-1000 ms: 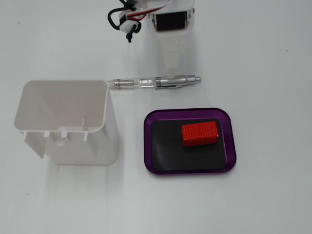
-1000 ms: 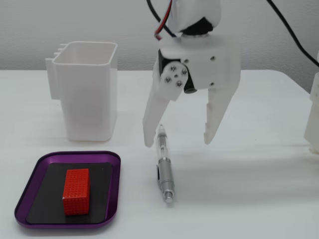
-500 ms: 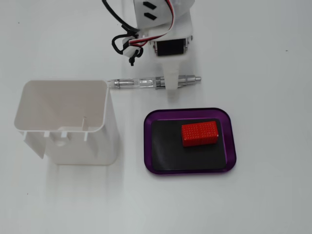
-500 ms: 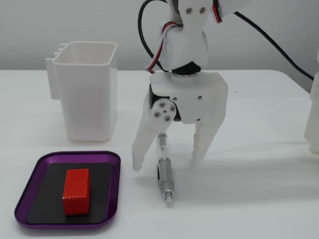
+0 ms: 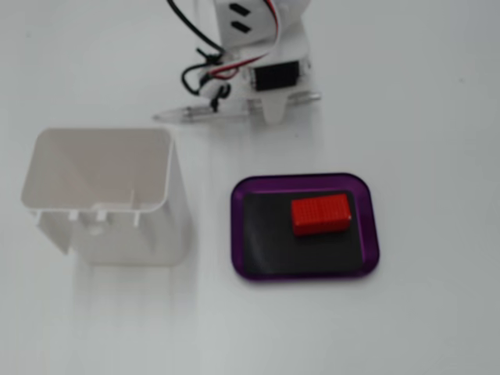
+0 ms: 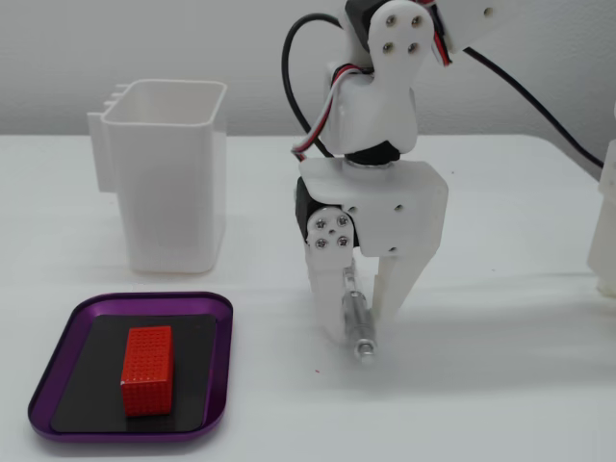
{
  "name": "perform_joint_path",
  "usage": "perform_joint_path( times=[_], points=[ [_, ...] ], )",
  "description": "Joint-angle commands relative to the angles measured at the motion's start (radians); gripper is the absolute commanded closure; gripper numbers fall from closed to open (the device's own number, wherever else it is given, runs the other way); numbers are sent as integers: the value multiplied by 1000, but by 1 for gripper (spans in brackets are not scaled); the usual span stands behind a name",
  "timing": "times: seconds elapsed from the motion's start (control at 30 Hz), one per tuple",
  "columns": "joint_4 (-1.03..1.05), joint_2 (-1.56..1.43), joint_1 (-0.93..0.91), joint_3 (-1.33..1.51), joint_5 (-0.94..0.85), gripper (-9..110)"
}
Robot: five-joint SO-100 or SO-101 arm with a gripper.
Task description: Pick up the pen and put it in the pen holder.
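Pen (image 6: 357,322) is now clamped between the two fingers of the gripper (image 6: 358,325), near the centre of the low fixed view, its button end poking out toward the camera. Half a second ago the jaws were spread either side of it; now they are drawn in tight. In the top-down fixed view the pen (image 5: 187,114) is shifted up-frame and slightly tilted, its clear tip at upper centre-left, so it seems to be lifting off the table, though that cannot be told for sure. Pen holder (image 6: 166,178) is left untouched at upper left, well apart. Purple tray (image 6: 58,332) with the red block (image 6: 147,370) is undisturbed. Grasp judged done; lift and carry to the holder remain
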State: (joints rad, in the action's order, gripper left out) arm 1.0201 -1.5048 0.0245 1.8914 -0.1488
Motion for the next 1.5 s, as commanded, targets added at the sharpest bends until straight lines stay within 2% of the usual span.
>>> perform_joint_path(
  times=[0.0, 0.13, 0.53, 0.8, 1.3, 1.47],
  points=[
    [15, -18, 3, 0, -3, 102],
    [117, -106, 5, -12, -3, 102],
    [321, -696, -32, -95, -2, 102],
    [417, -718, -181, -273, -28, 102],
    [403, -730, -190, -183, -37, 102],
    [503, -856, -218, -193, -35, 102]
  ],
)
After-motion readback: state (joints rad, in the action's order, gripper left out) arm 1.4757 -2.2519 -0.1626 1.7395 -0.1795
